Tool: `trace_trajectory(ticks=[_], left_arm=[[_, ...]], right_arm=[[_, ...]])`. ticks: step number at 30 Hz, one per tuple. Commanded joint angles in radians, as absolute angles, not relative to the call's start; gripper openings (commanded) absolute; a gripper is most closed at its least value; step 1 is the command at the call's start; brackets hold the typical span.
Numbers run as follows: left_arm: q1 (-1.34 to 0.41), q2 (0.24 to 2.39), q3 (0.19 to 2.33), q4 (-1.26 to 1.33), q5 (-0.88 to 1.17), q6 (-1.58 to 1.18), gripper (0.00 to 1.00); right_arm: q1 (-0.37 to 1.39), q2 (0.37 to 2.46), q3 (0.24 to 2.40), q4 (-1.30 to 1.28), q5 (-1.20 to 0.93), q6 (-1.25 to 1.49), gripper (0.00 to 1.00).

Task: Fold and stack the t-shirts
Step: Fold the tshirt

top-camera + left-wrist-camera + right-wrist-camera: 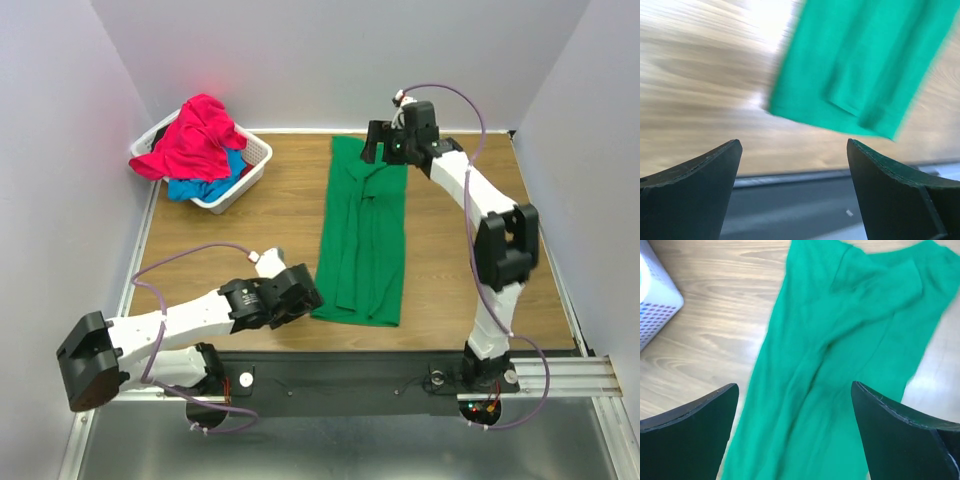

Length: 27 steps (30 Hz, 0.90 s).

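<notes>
The bright green t-shirt (365,235) lies on the wooden table folded into a long narrow strip that runs from far to near. My left gripper (300,290) is open and empty just left of its near left corner; the left wrist view shows that corner (860,70) ahead of the fingers. My right gripper (378,140) is open and empty above the shirt's far end, with green cloth (840,355) below it. The pinkish-red t-shirt (195,140) and the blue t-shirt (205,185) lie heaped in the basket.
A white slotted basket (245,180) stands at the far left; its corner shows in the right wrist view (655,300). The black base rail (350,375) runs along the table's near edge. Grey walls close in the left, back and right.
</notes>
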<state>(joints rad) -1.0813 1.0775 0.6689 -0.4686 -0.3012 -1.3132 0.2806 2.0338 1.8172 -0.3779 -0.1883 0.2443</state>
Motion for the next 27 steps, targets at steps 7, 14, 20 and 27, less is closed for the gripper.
trace_trajectory(ticks=[7,14,20,27], left_arm=[[-0.842,0.973,0.471,-0.229,-0.178,-1.083,0.98],[-0.842,1.035,0.388,-0.015,-0.06,-1.085,0.98],[-0.868,1.141,0.411,0.032,-0.052,-1.089,0.79],[-0.896,1.255,0.433,0.046,-0.09,-1.115,0.43]], right_arm=[[0.748,1.675,1.232,-0.505,0.432,0.569,1.0],[0.896,1.761,1.233,-0.561,0.483,0.641,1.0],[0.925,1.816,1.227,-0.583,0.48,0.709,1.0],[0.939,1.81,1.193,-0.587,0.465,0.75,1.0]])
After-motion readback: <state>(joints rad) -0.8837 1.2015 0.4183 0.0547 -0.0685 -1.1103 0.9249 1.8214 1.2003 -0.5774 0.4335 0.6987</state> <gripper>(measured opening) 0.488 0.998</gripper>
